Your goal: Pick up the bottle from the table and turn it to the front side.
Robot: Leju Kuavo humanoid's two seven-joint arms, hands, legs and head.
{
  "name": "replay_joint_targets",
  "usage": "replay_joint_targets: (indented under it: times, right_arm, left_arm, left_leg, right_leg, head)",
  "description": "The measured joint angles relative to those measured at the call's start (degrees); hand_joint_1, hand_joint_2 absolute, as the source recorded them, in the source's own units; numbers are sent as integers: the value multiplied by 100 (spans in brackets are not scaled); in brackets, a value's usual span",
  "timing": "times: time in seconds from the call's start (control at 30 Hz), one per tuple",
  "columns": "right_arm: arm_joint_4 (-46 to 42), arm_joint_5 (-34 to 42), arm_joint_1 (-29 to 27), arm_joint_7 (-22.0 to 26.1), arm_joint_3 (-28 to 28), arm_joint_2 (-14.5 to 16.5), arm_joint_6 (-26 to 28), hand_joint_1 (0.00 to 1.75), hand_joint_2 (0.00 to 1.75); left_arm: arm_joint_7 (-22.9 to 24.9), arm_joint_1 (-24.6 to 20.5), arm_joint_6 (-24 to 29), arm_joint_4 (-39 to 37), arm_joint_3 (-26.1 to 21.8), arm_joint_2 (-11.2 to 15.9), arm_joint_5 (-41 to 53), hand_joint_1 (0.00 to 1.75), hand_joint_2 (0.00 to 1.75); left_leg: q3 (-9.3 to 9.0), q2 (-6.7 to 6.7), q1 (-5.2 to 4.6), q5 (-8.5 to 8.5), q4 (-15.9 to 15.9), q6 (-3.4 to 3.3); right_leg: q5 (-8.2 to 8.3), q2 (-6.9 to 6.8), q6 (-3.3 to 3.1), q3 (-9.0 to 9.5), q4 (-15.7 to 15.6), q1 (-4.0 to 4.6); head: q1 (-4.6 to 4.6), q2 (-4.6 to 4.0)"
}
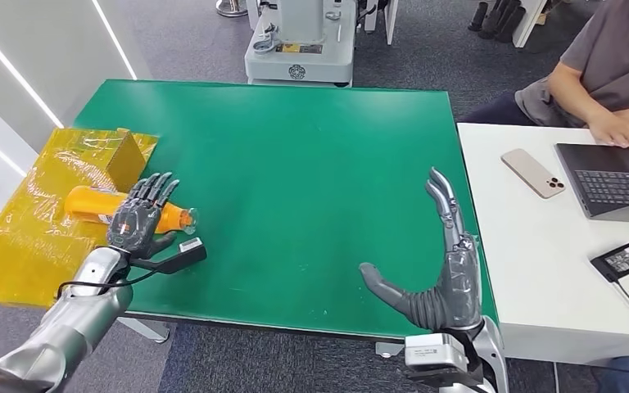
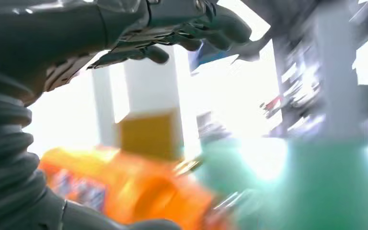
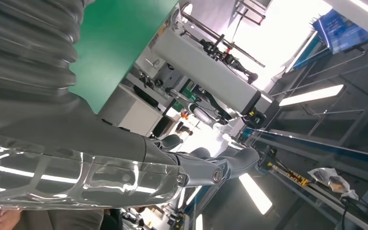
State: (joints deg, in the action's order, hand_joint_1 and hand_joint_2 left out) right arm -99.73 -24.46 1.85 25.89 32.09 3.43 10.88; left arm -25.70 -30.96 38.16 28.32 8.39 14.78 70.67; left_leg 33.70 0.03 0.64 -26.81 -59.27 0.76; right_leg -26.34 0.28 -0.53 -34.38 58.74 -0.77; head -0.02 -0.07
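Note:
An orange bottle (image 1: 86,202) lies on its side at the green table's (image 1: 295,155) left edge, its clear cap end (image 1: 187,218) pointing right and its base on a yellow wrapped sheet (image 1: 24,246). My left hand (image 1: 139,217) hovers over the bottle's neck half, fingers spread above it and thumb on the near side, without closing. In the blurred left wrist view the bottle (image 2: 139,191) lies between the fingers (image 2: 172,28) and the thumb (image 2: 148,224). My right hand (image 1: 446,270) stands open on edge near the table's front right, holding nothing; its fingers (image 3: 206,167) are stretched out.
A yellow box (image 1: 127,155) stands just behind the bottle. To the right, a white table (image 1: 524,278) carries a phone (image 1: 532,173), a laptop (image 1: 614,180) and a black charger (image 1: 622,260); a person (image 1: 614,65) types there. A white machine base (image 1: 299,49) stands beyond the far edge.

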Motion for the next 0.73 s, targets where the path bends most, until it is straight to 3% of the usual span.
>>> replay_joint_targets:
  times: [0.1, 0.23, 0.33, 0.43, 0.63, 0.73]
  right_arm:
    - [14, 35, 4, 40, 0, 5, 41, 0, 175]
    - [90, 148, 35, 113, 2, 13, 59, 0, 175]
    - [183, 258, 114, 171, 11, 13, 144, 0, 175]
    - [265, 374, 167, 221, 20, 8, 266, 0, 175]
    - [387, 545, 227, 308, 74, -34, 419, 0, 175]
    - [445, 605, 256, 325, 109, -51, 496, 0, 175]
  left_arm:
    - [-1144, 437, 18, 1233, -1038, -437, -801, 0, 175]
    - [-1399, 1011, 18, 3008, -1410, -861, -2577, 0, 175]
    - [-1416, 1338, 16, 4082, -1341, -1131, -3447, 0, 175]
    - [-1417, 1495, 12, 4695, -1096, -1257, -4345, 0, 175]
    - [-1419, 1607, -136, 5118, -222, -1288, -6364, 0, 175]
    - [-1420, 1627, -398, 5151, 154, -1314, -6929, 0, 175]
  left_leg:
    - [5, 18, 0, -6, 0, 0]
    - [4, 28, -1, -15, -1, -3]
    - [6, 12, 1, -13, -1, -4]
    - [6, 11, 1, -12, -1, -5]
    - [6, 8, 2, -7, 0, -6]
    - [6, 8, 2, -7, -1, -5]
  right_leg:
    - [2, 19, 0, -2, -2, -1]
    - [5, 29, 1, -6, -9, -2]
    - [4, 11, 2, -2, -9, -1]
    - [3, 8, 2, -2, -9, -1]
    - [4, 5, 1, 0, -7, -1]
    - [5, 5, 1, 0, -7, -1]
  head:
    - [1, 0]
    - [-2, 0]
    - [-1, 0]
    - [-1, 0]
    - [0, 0]
    - [-1, 0]
